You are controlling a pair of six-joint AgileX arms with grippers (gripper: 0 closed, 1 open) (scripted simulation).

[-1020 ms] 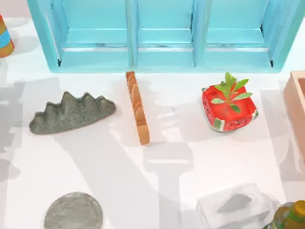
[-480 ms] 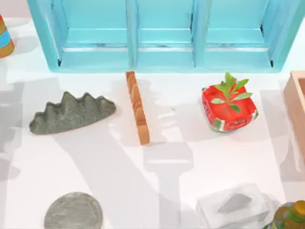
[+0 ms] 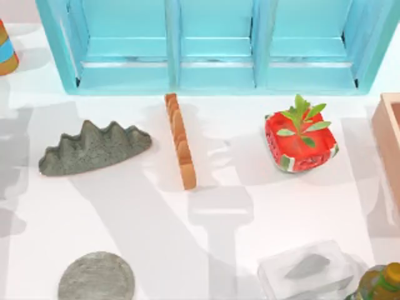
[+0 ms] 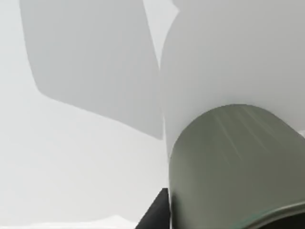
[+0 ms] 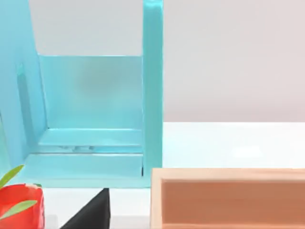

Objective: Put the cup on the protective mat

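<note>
Can't tell how the right claw's set from my feeds. My left wrist view has a dark finger tip (image 4: 157, 214) beside a grey-green curved surface. Far left, the small rounded orange object with a light-blue band (image 3: 6, 51) sits at the table edge. Near left, the flat round speckled grey mat (image 3: 96, 277) lies well apart from it. Between them lies a jagged grey mountain-shaped piece (image 3: 92, 149).

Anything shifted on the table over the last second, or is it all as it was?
Nothing visibly changed. The cup is at my left claw, apart from the protective mat at the near left; the grey mountain piece and watermelon planter have not moved.
</note>
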